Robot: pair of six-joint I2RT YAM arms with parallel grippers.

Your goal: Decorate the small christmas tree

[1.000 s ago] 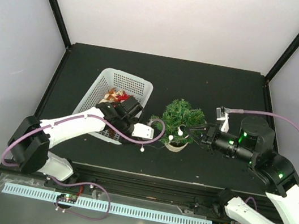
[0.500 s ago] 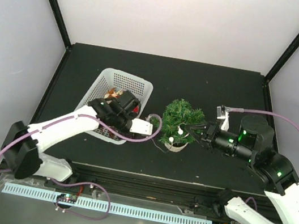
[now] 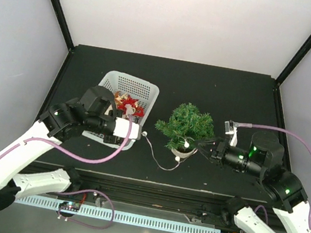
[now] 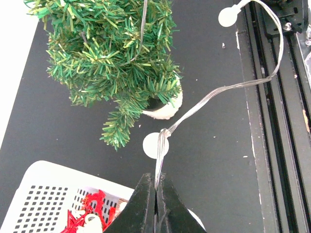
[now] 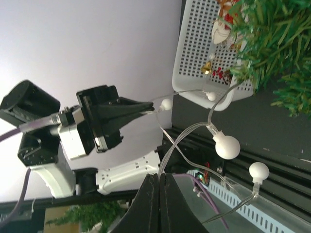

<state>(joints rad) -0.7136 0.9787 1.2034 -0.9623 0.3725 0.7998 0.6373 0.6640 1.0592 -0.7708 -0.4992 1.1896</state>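
The small christmas tree (image 3: 187,122) stands upright in its whitish pot (image 3: 183,152) near the middle of the dark bench (image 3: 220,88), just to the right of the white mesh basket (image 3: 127,79), where red ornaments (image 3: 129,104) lie. A light string (image 4: 218,90) with round white bulbs runs between the two arms. The left claw (image 4: 155,182) is closed on the thin wire just behind one bulb (image 4: 155,145), above the near corner of the basket. The right claw (image 5: 159,178) is closed on the same wire at the right side of the tree, high above the pot. Between them the wire sags in a loose loop in the air in front of the pot, and one strand seems to go up into the branches. The step in hand is, I judge, to lay this string around the tree, and only a little of it is on the branches. To do it well, the left arm should lift its end above the lower branches and carry it around the crown, while the right arm holds its end as an anchor. The slack must be taken up slowly – a sudden pull can tip the light pot or drag the tree across the bench. The wire is thin and may slip, so the pull should be gentle and along the wire – not across it.
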